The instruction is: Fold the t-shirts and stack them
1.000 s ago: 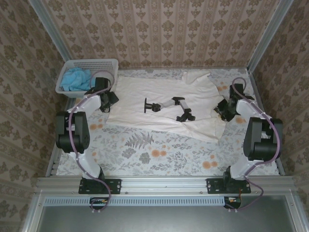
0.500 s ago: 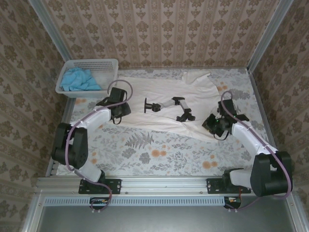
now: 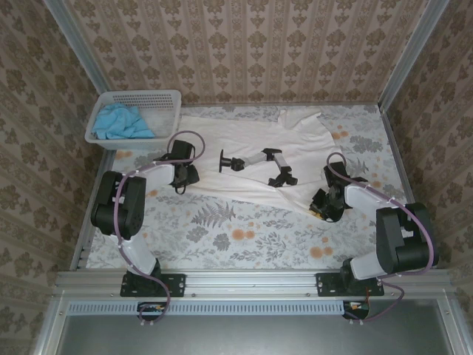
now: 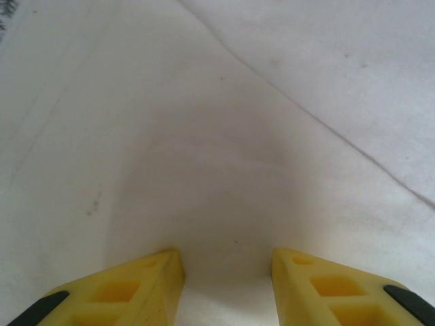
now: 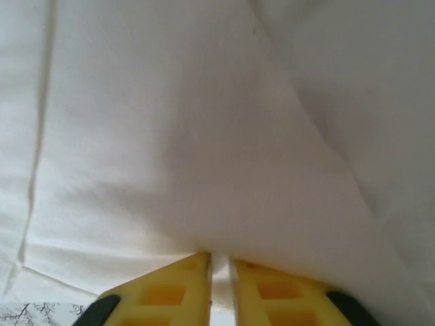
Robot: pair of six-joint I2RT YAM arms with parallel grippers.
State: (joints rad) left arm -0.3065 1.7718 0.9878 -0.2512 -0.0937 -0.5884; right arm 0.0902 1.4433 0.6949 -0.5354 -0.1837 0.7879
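Note:
The cream-white t-shirt lies spread over the middle and back of the table. My left gripper sits at its near left edge; in the left wrist view, the yellow fingers stand partly apart over the white cloth. My right gripper is at the shirt's near right corner, its jaws nearly together on a thin fold of the cloth. The sky-blue t-shirt lies crumpled in the basket.
The white perforated basket stands at the back left corner. A black and white shape lies on the middle of the white shirt. Patterned walls close in the table on three sides. The flowered tablecloth is bare in front.
Both grippers have come down from beside the shirt onto its near corners and are closing on the cloth. The right arm moved nearer and inward; the left one moved right.

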